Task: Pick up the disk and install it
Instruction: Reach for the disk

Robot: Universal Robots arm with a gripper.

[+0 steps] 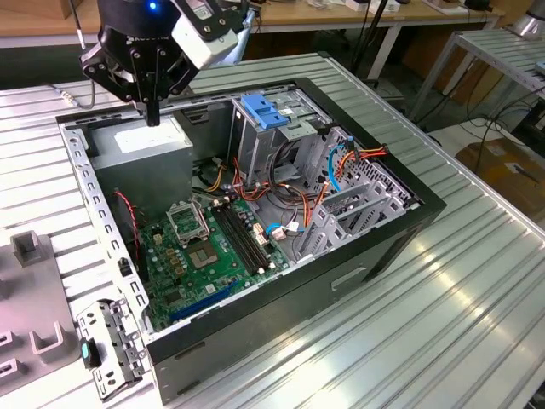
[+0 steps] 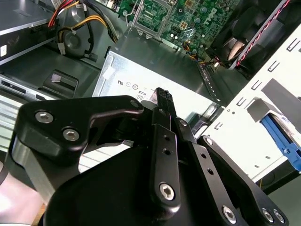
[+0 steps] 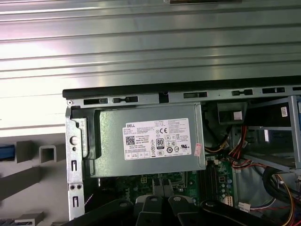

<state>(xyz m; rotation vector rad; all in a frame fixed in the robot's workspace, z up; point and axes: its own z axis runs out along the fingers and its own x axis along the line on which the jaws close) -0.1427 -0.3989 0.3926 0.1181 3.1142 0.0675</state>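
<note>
My gripper (image 1: pixel 153 115) hangs with its fingers pointing down over the grey power supply (image 1: pixel 140 141) in the far corner of the open computer case (image 1: pixel 341 281). Its black fingers stand together, shut, with nothing between them, in both wrist views (image 2: pixel 162 96) (image 3: pixel 161 186). Of the disk, a strip of its bright blue carrier (image 2: pixel 278 134) peeks out just beyond the case's perforated side wall (image 2: pixel 244 127), beside a grey fixture block; a small blue patch (image 3: pixel 5 153) also lies outside the case. The gripper is apart from the disk.
Inside the case are a green motherboard (image 1: pixel 213 247), loose cables and a tall metal cage topped by a blue clip (image 1: pixel 262 111). Grey fixture blocks (image 1: pixel 25 247) and a metal bracket (image 1: pixel 106 349) lie on the ribbed table at the exterior view's left.
</note>
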